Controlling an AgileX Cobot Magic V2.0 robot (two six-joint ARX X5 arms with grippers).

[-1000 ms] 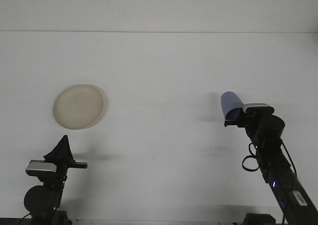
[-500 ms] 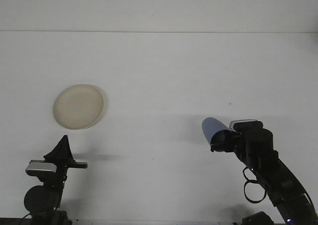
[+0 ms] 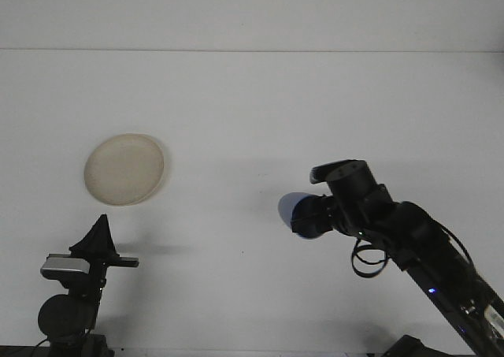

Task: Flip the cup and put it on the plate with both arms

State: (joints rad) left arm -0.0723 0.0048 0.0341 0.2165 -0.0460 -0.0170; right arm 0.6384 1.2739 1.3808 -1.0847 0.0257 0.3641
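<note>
- While the left gripper [image 3: 98, 229] sits parked low at the near left edge, the right gripper [image 3: 309, 217] has swung the blue cup [image 3: 297, 212] leftward and toward table centre over the last second; earlier it was held further right and higher in view.
- Cup's attitude changed too: it was pointing up and left, now it lies roughly sideways with its closed end toward the left, so the wrist has rolled.
- Right fingers are closed around the cup, which is off the table [image 3: 252, 105], carried in the air, shadow underneath.
- Left fingers look pinched together into a point, holding nothing; that arm hasn't moved across the frames.
- Plate [image 3: 124, 169] is unchanged, at the left, well apart from the cup and just beyond the left gripper.
- Judgement: the flip is partway through and the carry is heading for a handover zone in the middle; the cup is not yet on the plate.
- Next probably needs the left arm to come up and take the cup, then set it on the plate.
- Risk: slip during the handover if the grip is only on the rim.
</note>
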